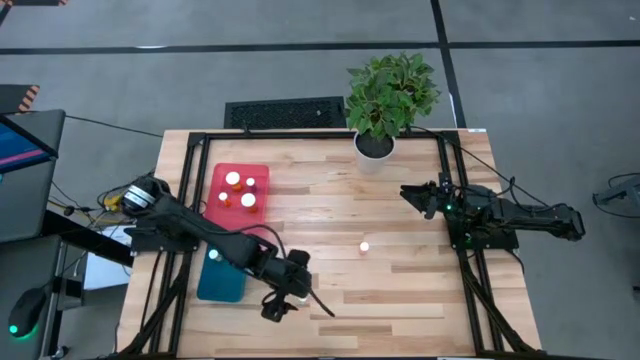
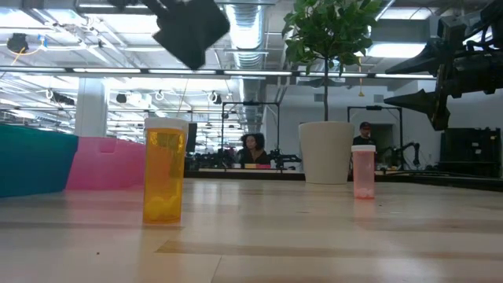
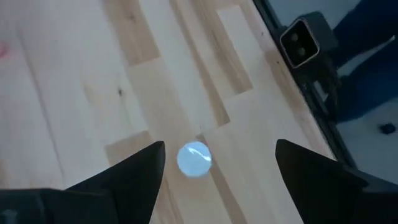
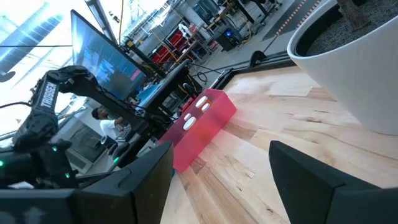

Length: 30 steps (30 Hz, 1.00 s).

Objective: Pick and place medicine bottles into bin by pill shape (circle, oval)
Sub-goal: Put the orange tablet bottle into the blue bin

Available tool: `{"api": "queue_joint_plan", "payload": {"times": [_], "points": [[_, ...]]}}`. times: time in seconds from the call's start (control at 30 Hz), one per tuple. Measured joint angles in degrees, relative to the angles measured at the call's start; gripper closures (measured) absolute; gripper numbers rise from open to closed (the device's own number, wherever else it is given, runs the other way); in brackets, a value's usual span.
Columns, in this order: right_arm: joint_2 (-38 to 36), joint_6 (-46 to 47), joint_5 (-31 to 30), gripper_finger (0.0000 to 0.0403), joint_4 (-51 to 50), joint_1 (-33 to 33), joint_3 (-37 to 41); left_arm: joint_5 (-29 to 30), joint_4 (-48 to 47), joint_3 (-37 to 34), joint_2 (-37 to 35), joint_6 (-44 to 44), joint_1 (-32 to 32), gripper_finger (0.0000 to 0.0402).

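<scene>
amber bottle (image 2: 165, 170): upright on counter (image 1: 400, 300), directly below left end effector (image 3: 214, 165)
left end effector: open, nearer arm
right end effector (image 4: 217, 168): open, waiting far right

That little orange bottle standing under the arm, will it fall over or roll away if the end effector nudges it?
Likely tippy: the orange bottle stands tall and narrow on the table. Once down, its round body would probably roll. It looks light, with only a few pills at the bottom. The left end effector is open above its white cap, so an even squeeze seems safer than a push.
</scene>
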State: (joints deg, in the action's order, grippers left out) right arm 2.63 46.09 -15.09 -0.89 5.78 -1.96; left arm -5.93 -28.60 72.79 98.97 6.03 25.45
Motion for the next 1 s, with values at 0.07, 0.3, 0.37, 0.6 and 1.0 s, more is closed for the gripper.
{"api": "queue_joint_plan", "payload": {"times": [0.07, 0.3, 0.37, 0.6, 1.0], "points": [[0.0, 0.0, 0.0, 0.0127, 0.0, 0.0, 0.0, -0.3, 1.4, 0.0, 1.3, -1.6, 0.0, 0.0105], [0.0, 0.0, 0.0, 0.0127, -0.4, 0.0, 0.0, 1.5, 3.0, 0.0, 2.5, -6.3, 0.1, 0.0105], [0.0, 0.0, 0.0, 0.0127, -0.4, 0.0, 0.0, 3.0, 2.7, 0.0, 2.5, -8.2, 0.2, 0.0105], [0.0, 0.0, 0.0, 0.0127, -0.4, 0.0, 0.0, 2.9, 3.4, -1.1, 5.0, -8.1, -0.5, 0.0105], [0.0, -0.1, 0.0, 0.0127, -0.4, 0.0, 0.0, 3.3, 4.0, -1.0, 8.0, -9.6, -0.6, 0.0113]]}}
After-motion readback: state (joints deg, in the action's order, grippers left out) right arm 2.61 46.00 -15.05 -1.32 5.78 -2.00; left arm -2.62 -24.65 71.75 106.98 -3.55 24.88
